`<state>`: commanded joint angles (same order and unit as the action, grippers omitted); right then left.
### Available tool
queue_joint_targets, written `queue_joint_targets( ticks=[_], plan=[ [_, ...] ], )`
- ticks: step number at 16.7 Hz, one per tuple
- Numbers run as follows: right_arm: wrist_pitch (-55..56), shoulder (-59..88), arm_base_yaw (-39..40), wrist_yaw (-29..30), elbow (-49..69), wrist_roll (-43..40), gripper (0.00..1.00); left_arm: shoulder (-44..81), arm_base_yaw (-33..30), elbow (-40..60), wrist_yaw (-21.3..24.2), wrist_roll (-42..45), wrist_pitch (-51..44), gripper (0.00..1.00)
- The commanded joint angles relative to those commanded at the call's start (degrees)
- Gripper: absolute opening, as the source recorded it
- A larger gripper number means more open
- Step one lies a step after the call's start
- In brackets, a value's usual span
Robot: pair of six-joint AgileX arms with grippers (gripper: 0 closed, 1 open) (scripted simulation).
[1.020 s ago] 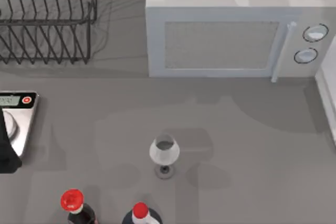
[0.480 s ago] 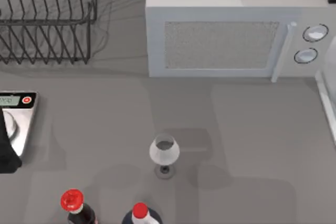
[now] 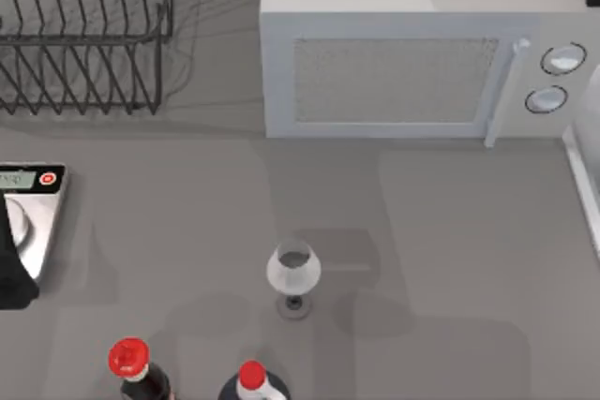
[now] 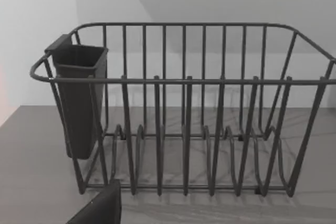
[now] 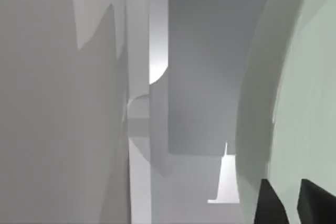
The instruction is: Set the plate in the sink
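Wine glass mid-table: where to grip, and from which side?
Probably the stem below the bowl, coming in level from the table's right: the wine glass stands upright, and red-capped bottles stand toward its left.

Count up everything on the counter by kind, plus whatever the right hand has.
Dish rack: 1
Microwave: 1
Scale: 1
Wine glass: 1
Red-capped bottles: 2
Plate, gripped at its rim by the right hand: 1
Total: 7
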<state>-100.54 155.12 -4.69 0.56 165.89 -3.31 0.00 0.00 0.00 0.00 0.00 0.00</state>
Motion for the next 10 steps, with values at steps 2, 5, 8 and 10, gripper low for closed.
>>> queue_joint_targets(
  ticks=[2,5,8,10],
  plan=[
    [0.0,0.0,0.0,0.0,0.0,0.0,0.45,0.0,0.0,0.0,0.0,0.0,0.0,1.0],
    [0.0,0.0,0.0,0.0,0.0,0.0,0.68,0.0,0.0,0.0,0.0,0.0,0.0,1.0],
    [0.0,0.0,0.0,0.0,0.0,0.0,0.9,0.0,0.0,0.0,0.0,0.0,0.0,1.0],
    [0.0,0.0,0.0,0.0,0.0,0.0,1.0,0.0,0.0,0.0,0.0,0.0,0.0,1.0]
  ],
)
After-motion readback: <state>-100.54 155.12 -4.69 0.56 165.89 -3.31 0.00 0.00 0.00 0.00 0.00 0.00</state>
